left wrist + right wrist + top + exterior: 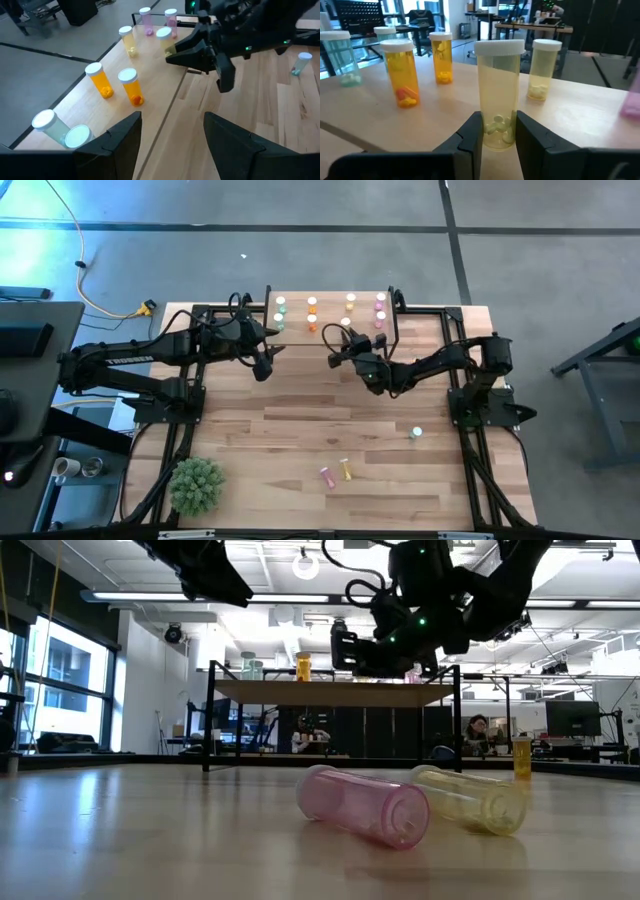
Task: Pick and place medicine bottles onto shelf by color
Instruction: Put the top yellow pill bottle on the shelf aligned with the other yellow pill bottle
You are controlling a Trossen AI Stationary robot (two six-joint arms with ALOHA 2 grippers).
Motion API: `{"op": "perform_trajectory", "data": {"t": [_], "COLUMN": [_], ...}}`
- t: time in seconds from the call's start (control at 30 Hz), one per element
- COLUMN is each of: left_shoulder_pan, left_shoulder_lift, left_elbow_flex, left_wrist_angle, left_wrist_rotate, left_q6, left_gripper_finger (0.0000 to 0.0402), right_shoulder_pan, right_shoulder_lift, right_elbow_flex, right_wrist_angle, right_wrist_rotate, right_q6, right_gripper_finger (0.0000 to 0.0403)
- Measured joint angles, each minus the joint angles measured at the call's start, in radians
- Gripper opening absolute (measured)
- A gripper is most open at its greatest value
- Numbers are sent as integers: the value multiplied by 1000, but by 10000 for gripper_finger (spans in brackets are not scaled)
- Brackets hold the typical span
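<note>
The light-wood shelf (330,292) stands at the table's far edge. It holds upright white-capped bottles: green ones (281,308) at the left, orange ones (312,310), a yellow one (351,302) and pink ones (381,305). My right gripper (345,340) is shut on another yellow bottle (497,95) over the shelf's near part, between the orange and pink groups. My left gripper (172,145) is open and empty, above the table just in front of the shelf's left half (265,365). On the table a pink bottle (327,476) and a yellow bottle (346,470) lie on their sides. My right gripper pinches the lower body of the yellow bottle (487,131) between its two fingers, one on each side. The fingers come in roughly level, from the shelf's near side. The bottle stands upright with its cap (499,47) up; whether its base rests on the shelf I cannot tell.
A green bottle (416,433) stands on the table near the right arm's base. A green plant ball (196,485) sits at the near left corner. The shelf's black metal legs (209,720) rise at its corners. Bare wood lies between the shelf and the lying bottles.
</note>
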Motion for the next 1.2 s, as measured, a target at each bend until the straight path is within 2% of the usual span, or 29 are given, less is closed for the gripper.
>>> {"op": "perform_trajectory", "data": {"t": [0.17, 0.37, 0.73, 1.2], "left_shoulder_pan": [0, 0, 0, 0], "left_shoulder_lift": [0, 0, 0, 0], "left_elbow_flex": [0, 0, 0, 0], "left_wrist_angle": [0, -2, -3, -8], "left_wrist_rotate": [0, 0, 0, 0], "left_q6": [0, 1, 1, 0], "left_gripper_finger": [202, 202, 202, 202], "right_shoulder_pan": [-39, -43, -43, -22], "right_shoulder_lift": [0, 0, 0, -6], "right_elbow_flex": [0, 0, 0, 0], "right_wrist_angle": [-2, -6, -11, 6], "right_wrist_rotate": [-48, -60, -56, -56], "right_q6": [3, 3, 3, 4], "right_gripper_finger": [75, 79, 144, 146]}}
